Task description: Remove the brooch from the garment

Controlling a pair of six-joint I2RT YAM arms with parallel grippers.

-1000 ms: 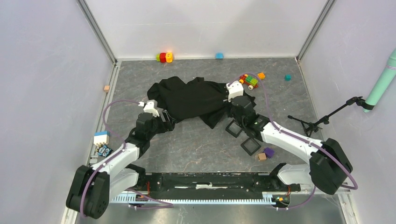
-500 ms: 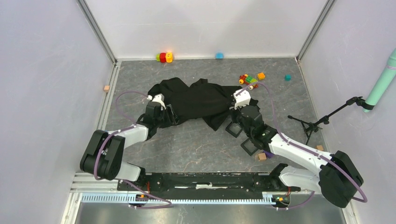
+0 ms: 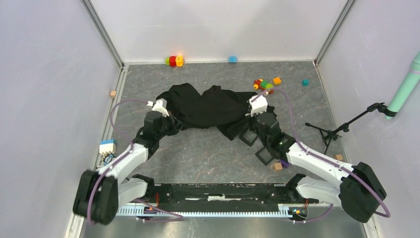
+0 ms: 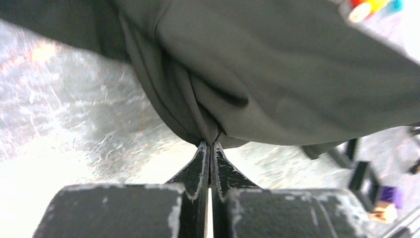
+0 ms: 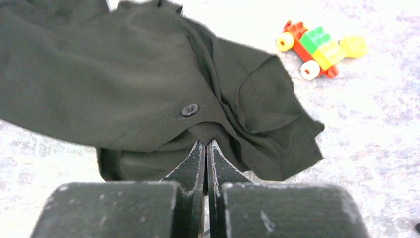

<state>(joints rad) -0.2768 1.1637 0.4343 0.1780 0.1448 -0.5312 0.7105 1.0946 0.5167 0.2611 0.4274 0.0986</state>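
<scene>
My left hand (image 4: 209, 145) is pressed together, its two fingers meeting on a bunched fold of the garment (image 4: 297, 74), which rises straight from the tips and spreads away ahead of them and off to their right. The grey marbled tabletop (image 4: 74, 124) shows beyond the tips to the left of that fold.

My right hand (image 5: 205, 144) is also pressed together, nipping the near edge of the same black cloth. A dark button (image 5: 189, 109) sits on the cloth just ahead of its tips and slightly to the left. A toy brick car (image 5: 317, 47) lies on the tabletop well ahead and to the right, apart from the cloth.

From above, the garment is loosely bunched between my two hands. I cannot make out the brooch anywhere on the cloth.
</scene>
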